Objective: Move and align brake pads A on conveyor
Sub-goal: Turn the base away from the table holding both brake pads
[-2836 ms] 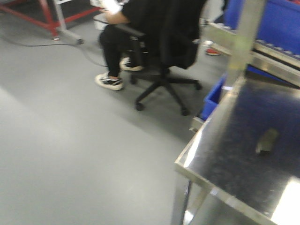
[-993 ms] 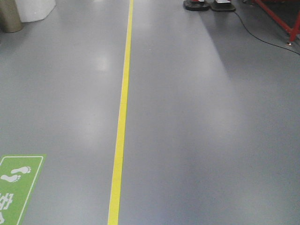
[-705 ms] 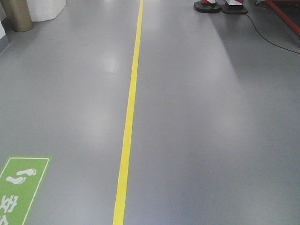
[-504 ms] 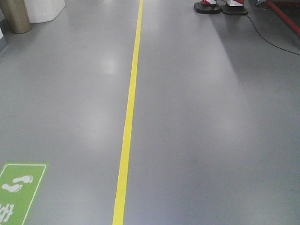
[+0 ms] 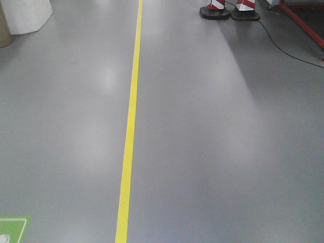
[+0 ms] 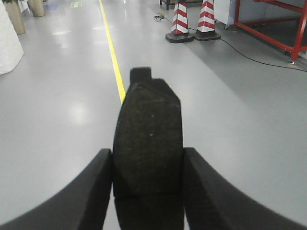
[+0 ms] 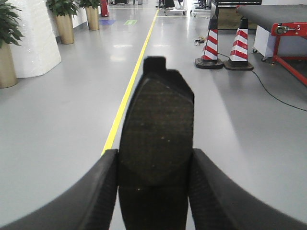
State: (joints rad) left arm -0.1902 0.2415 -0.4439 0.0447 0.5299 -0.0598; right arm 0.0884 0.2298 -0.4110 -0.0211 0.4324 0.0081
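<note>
- Evidently, neither carried pad had reached a belt: the left gripper (image 6: 147,159) was clamped on the first brake pad (image 6: 148,134), one finger pressed against each long side.
- The right gripper (image 7: 156,158) was closed in the same way around the second brake pad (image 7: 157,127).
- Each pad's long axis ran straight forward from its gripper, with a small square tab at the far end and the rough dark face turned toward the wrist camera. No groove could be made out.
- The other pads of the set showed in no view.
- Ahead lay only the grey floor (image 5: 228,152), with a yellow line (image 5: 129,126) running away down it and two red-and-white striped cones (image 7: 209,48) toward its far right edge.
- Beyond the cones, a dark flat surface on a red frame (image 7: 290,28) was probably the conveyor (image 7: 268,12), though it was too far off to be sure.
- It lay ahead and to the right of both grippers, well apart from them. The right arm was judged the nearer.
- The coming move turned on that gap. The base would have to close it, and each pad's long axis would then need squaring to the belt.
- Only a corner of a green floor sign (image 5: 11,228) showed, its white mark cut off. No readable writing or brand appeared anywhere.
</note>
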